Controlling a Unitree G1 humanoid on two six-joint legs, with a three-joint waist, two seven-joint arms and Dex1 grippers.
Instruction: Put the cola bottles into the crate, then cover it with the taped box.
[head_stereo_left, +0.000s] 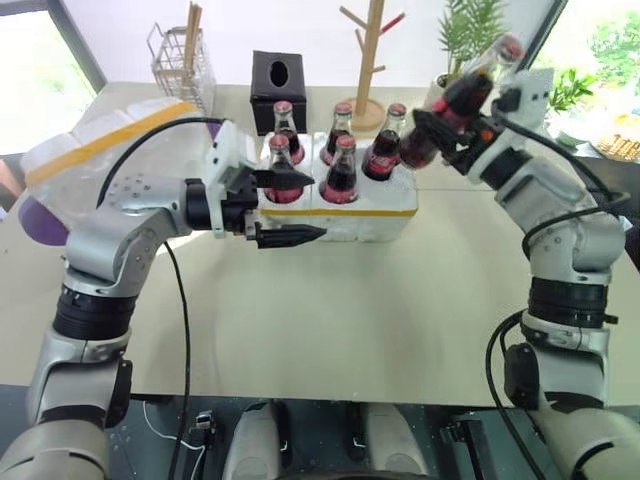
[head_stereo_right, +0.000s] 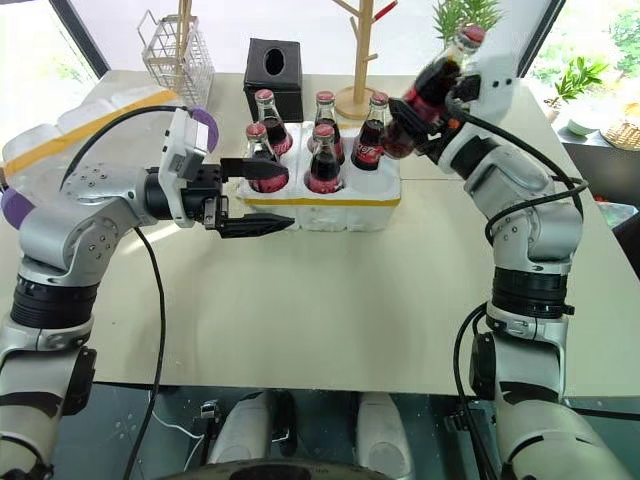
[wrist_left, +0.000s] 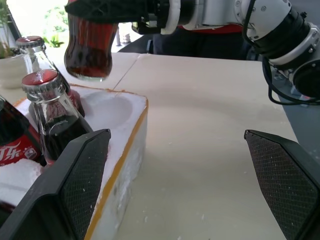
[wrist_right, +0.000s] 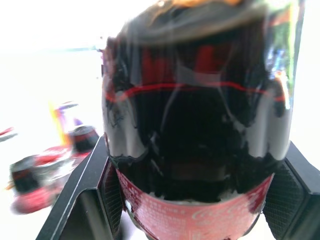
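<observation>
Six cola bottles in all: five stand in the crate (head_stereo_left: 340, 205), a low white foam block with round holes and one yellow tape band, sitting mid-table. The sixth bottle (head_stereo_left: 455, 112), dark glass with a red cap and red label, hangs tilted in the air above the crate's right end, over the one empty hole, clamped between the right gripper's (head_stereo_left: 440, 125) two black fingers. The left gripper (head_stereo_left: 290, 207) is level at the crate's left end, jaws spread wide with nothing between them. One taped box (head_stereo_left: 95, 150), white foam with yellow bands, lies at the table's left, behind the left arm.
</observation>
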